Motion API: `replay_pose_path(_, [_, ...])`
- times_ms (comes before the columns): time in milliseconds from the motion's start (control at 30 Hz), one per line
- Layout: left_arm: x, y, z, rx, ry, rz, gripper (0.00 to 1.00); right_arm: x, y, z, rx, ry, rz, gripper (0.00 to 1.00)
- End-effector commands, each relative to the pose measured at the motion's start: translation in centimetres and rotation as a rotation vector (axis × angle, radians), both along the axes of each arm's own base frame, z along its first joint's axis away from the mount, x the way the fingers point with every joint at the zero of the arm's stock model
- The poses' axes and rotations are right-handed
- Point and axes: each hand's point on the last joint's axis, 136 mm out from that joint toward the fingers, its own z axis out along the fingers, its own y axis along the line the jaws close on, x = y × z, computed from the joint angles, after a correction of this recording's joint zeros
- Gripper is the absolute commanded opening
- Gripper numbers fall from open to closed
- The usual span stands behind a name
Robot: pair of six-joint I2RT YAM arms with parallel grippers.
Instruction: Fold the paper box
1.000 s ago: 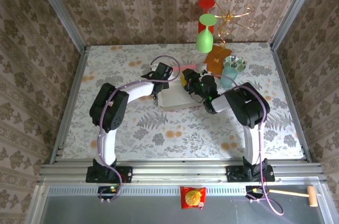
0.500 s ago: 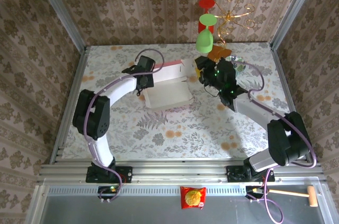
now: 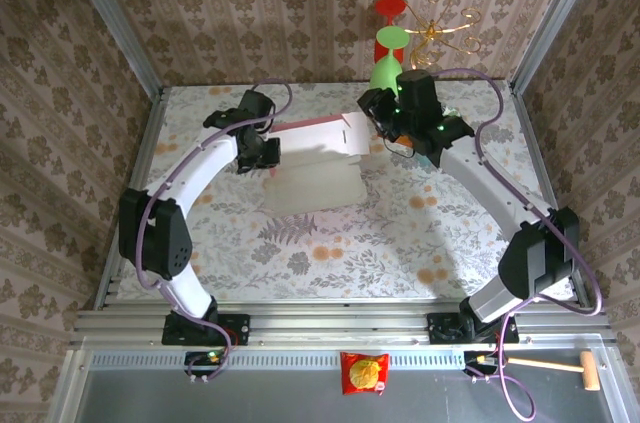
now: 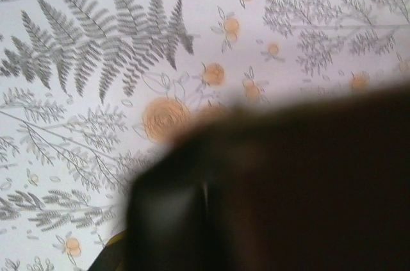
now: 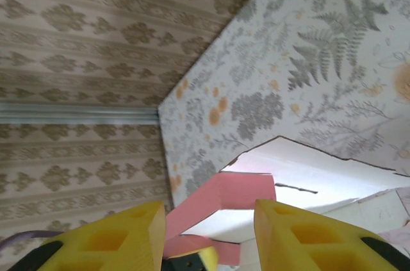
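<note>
Up and to the left, the paper box (image 3: 315, 181) had been carried, still unfolded. Left tool (image 3: 268, 150) clamped its edge; right tool (image 5: 208, 216) gaped short of a flap.

Bright, even overhead light; soft shadows on table (image 3: 300, 253). Top view: box (image 3: 318, 131) smeared, its white inside overexposed. Left wrist view: blurred, lower right dark and unfocused.

— What is changed?
— The paper box (image 3: 315, 168) is spread wider and shifted toward 9 o'clock, its pink flap raised.
— And elsewhere?
— The left gripper (image 3: 262, 148) is carried toward 9 o'clock, the right gripper (image 3: 388, 121) toward 1 o'clock.
</note>
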Motion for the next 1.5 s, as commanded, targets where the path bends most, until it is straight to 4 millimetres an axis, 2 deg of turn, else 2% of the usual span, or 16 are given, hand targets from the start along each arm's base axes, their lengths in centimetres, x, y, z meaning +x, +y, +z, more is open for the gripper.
replay_pose_path(0, [-1.6, -0.6, 1.9, -0.021, 0.025, -0.030, 0.00, -1.0, 0.7, -2.5, -0.071, 0.095, 0.053, 0.41])
replay_pose_path(67, [-1.5, -0.5, 2.4, -0.018, 0.020, -0.027, 0.00, -0.9, 1.0, -2.7, -0.063, 0.107, 0.061, 0.41])
replay_pose_path(167, [-2.2, -1.8, 2.9, -0.011, 0.019, -0.069, 0.00, -0.9, 1.5, -2.8, -0.055, 0.113, 0.076, 0.41])
replay_pose_path(400, [-2.8, -2.5, 2.7, -0.010, 0.029, -0.077, 0.00, -1.3, 2.8, -3.4, -0.010, 0.137, 0.097, 0.41])
replay_pose_path(567, [-3.0, -2.8, 2.8, -0.010, 0.028, -0.080, 0.00, -1.6, 2.6, -2.4, 0.016, 0.117, 0.080, 0.44])
replay_pose_path(767, [-3.1, -2.7, 2.9, -0.007, 0.025, -0.074, 0.00, -2.7, 0.9, -0.1, 0.046, 0.085, 0.000, 0.42])
replay_pose_path(900, [-3.0, -2.8, 3.0, -0.013, 0.022, -0.073, 0.00, -3.0, 0.7, 0.8, 0.058, 0.064, -0.010, 0.42])
replay_pose_path(1100, [-2.8, -3.0, 3.2, -0.016, 0.015, -0.077, 0.00, -3.0, 1.3, -1.4, 0.039, 0.128, 0.015, 0.43])
replay_pose_path(1467, [-2.7, -3.1, 3.3, -0.008, 0.016, -0.084, 0.00, -2.2, 2.2, -2.2, 0.048, 0.143, 0.041, 0.43])
